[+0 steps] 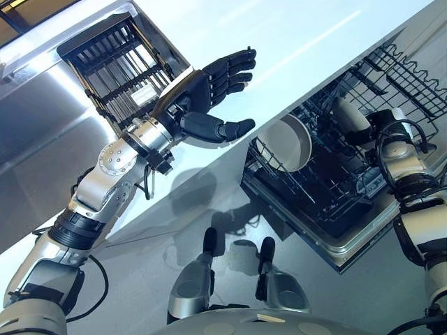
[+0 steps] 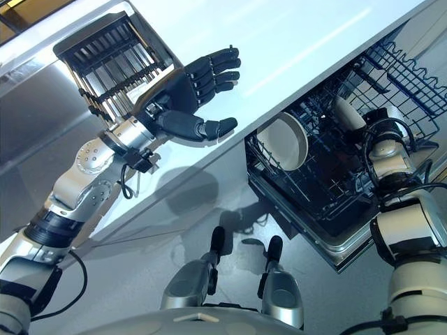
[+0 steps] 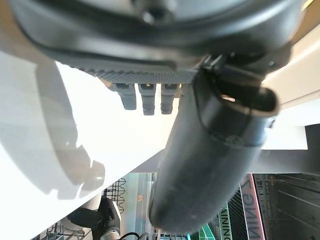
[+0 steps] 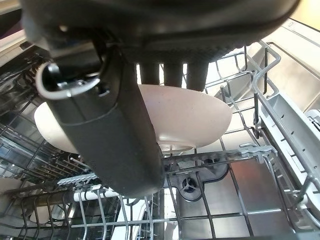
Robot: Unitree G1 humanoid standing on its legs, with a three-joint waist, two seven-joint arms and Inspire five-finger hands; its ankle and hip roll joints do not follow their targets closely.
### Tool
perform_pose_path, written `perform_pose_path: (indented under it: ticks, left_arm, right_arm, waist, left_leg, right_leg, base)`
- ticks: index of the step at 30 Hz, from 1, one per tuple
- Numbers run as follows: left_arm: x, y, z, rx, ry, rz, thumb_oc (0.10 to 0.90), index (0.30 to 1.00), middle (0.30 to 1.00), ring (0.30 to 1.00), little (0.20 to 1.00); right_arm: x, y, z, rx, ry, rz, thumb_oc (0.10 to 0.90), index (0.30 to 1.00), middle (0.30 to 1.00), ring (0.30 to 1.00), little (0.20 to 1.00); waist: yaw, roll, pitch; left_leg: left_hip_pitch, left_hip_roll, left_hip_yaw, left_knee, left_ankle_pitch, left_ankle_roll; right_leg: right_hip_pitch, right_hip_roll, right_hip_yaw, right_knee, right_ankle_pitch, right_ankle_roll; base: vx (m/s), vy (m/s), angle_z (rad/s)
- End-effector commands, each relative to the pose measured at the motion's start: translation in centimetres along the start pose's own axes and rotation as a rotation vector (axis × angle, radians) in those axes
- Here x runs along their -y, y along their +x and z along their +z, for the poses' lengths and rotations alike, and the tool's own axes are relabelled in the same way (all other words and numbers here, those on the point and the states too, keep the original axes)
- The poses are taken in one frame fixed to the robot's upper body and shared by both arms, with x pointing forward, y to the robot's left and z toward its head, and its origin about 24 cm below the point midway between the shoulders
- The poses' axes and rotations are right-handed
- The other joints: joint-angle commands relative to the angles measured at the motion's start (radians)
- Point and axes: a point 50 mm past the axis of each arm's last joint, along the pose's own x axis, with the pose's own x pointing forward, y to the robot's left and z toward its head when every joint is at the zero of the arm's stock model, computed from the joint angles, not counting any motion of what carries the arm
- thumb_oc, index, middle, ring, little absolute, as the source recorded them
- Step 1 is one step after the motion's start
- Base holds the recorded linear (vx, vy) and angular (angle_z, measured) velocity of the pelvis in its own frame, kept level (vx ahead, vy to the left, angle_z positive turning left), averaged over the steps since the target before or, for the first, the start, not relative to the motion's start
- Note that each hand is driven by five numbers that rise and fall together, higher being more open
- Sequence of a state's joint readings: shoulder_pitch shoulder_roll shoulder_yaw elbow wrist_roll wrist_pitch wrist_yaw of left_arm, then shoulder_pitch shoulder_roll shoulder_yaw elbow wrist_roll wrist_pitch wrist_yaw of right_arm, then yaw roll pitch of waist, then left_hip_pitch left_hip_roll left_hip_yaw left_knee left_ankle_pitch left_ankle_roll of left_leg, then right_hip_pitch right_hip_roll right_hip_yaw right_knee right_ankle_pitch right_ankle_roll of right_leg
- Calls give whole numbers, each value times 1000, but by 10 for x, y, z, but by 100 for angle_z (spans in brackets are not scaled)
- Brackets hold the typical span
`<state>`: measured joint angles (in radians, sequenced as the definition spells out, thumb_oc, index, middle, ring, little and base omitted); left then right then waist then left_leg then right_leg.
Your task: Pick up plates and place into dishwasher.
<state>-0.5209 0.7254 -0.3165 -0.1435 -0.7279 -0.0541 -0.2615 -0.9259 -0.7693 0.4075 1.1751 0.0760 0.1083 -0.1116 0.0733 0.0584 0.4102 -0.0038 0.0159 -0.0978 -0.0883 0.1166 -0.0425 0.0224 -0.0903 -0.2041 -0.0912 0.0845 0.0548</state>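
My right hand (image 1: 366, 130) reaches down into the lower rack (image 1: 328, 202) of the open dishwasher. In the right wrist view its thumb (image 4: 117, 130) lies across the front of a cream plate (image 4: 195, 117) and its fingers (image 4: 167, 75) go behind the rim, pinching the plate, which is tilted among the wires. That plate (image 1: 346, 112) shows beside the hand in the eye views. A second cream plate (image 1: 290, 143) stands on edge near the rack's front corner. My left hand (image 1: 206, 91) hovers open and holds nothing above the white counter (image 1: 300, 42).
A black wire dish rack (image 1: 119, 66) sits in the sink just behind my left hand. The dishwasher's pulled-out rack juts over the grey floor (image 1: 167, 230) at the right. The upper basket (image 1: 412, 73) lies past the right hand.
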Motion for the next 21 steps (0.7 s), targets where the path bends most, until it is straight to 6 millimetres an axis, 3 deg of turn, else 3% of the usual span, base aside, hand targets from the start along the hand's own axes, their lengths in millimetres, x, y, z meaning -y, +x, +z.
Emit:
perform_pose_path:
  ticks: [1,21]
  left_arm:
    - [7,16,57,286,67,-79,800,900,900,900,900]
    - [4,3,54,276,53,-62,800,900,900,900,900]
  right_arm:
    - [11,2,36,99,-69,-55,800,900,900,900,900]
    - [33,-9,41,271,-224,-218,800,900,900,900,900]
  waist:
    - [23,37,13]
    - [-11,-6,-59]
  left_leg:
    - [-41,-51,14,14,-23,24]
    - [18,-46,45,9,-44,27]
  right_leg:
    - [-73,29,-2,195,-82,-18]
    - [-24,35,31,180,-77,-5]
  base:
    - [-24,31,0]
    - [30,24,-1]
